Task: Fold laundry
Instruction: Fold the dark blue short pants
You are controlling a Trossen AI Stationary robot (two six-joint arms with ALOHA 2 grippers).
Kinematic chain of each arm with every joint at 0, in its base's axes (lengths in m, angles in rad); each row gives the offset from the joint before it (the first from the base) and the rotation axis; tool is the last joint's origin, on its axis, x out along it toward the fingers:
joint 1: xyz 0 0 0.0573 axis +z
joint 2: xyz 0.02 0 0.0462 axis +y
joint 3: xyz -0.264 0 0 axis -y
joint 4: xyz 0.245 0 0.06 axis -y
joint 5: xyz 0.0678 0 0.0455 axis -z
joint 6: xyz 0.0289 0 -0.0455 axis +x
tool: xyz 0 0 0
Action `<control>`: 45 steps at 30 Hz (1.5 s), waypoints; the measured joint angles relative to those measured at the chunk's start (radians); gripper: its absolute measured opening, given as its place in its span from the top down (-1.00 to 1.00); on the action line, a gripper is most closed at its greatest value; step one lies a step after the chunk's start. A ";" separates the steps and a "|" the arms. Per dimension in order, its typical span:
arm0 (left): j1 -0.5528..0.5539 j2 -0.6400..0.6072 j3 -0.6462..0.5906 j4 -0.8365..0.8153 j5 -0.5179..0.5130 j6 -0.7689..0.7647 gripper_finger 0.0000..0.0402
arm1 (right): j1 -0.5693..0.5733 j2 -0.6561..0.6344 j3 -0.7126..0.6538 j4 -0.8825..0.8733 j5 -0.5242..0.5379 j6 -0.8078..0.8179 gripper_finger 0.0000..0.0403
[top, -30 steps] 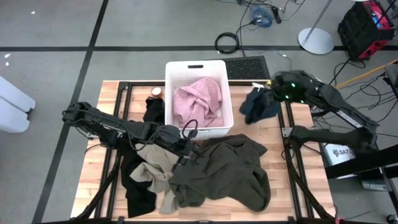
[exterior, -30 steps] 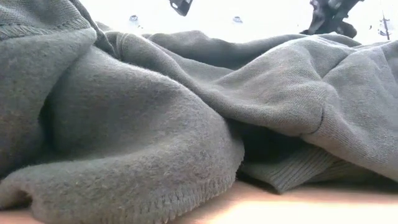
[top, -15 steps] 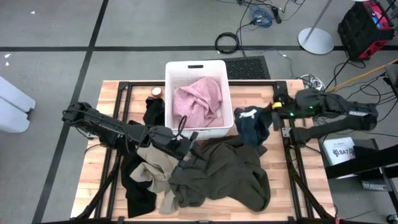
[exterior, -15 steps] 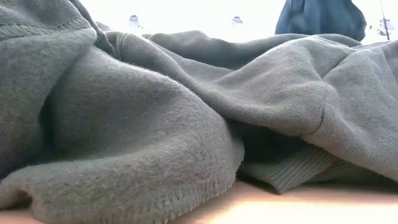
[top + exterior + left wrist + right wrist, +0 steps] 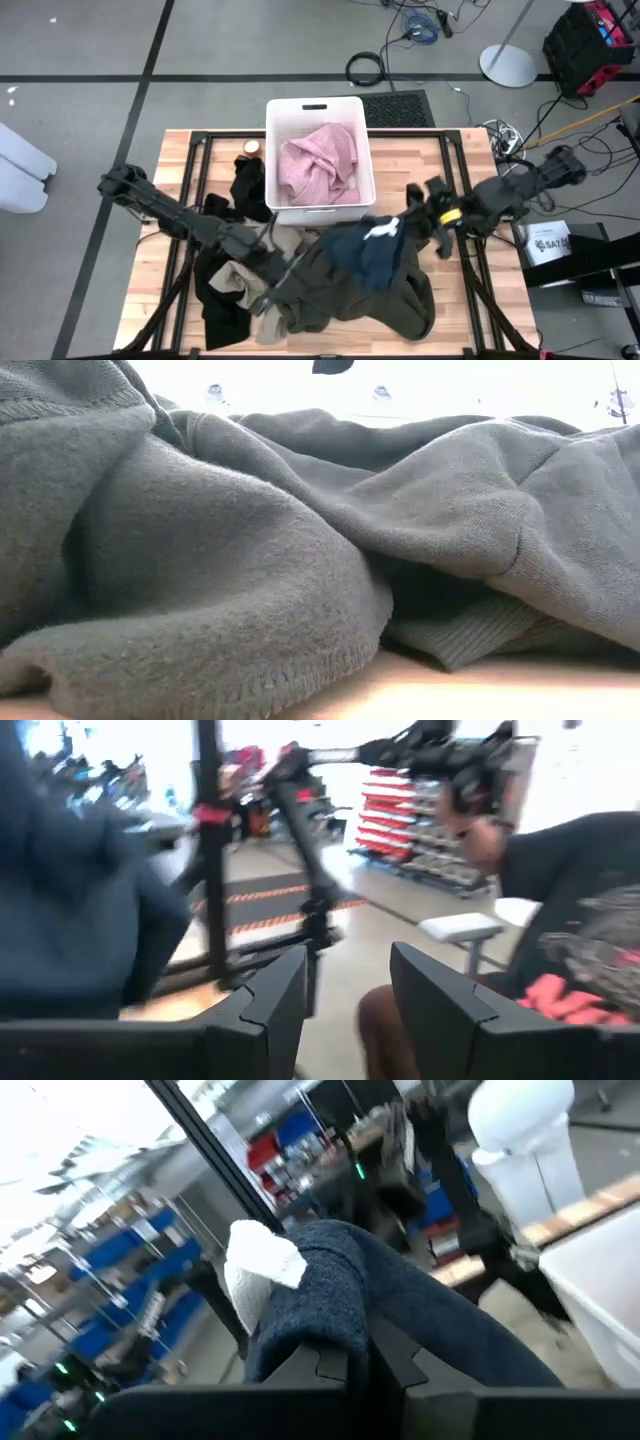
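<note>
Low view is blocked by the dark olive-grey garment [image 5: 250, 560]. Left wrist view is motion-blurred; the person [image 5: 560, 920] is cut off at the edge. Black garment [image 5: 222, 305] is mostly buried under the pile.

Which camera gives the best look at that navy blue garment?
The high view: the navy garment shows whole, held up above the olive-grey garment. The right wrist view shows only the part pinched in the right gripper; the left wrist view a blur; the low view nothing sure.

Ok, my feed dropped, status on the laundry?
Right tool shut on navy garment, carrying it over olive sweatshirt. Left tool open, empty, high over the pile. Pink garment in white bin.
</note>
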 joint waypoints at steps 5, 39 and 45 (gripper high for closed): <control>-0.109 -0.057 0.000 -0.001 0.001 0.124 0.23 | 0.096 0.129 0.000 0.011 0.140 0.025 1.00; -0.255 0.430 0.017 0.107 -1.139 0.154 0.23 | -0.131 0.525 0.000 -0.108 0.160 0.246 1.00; -0.244 0.434 0.019 0.228 -1.216 0.159 0.23 | -0.131 0.525 0.000 -0.108 0.153 0.237 1.00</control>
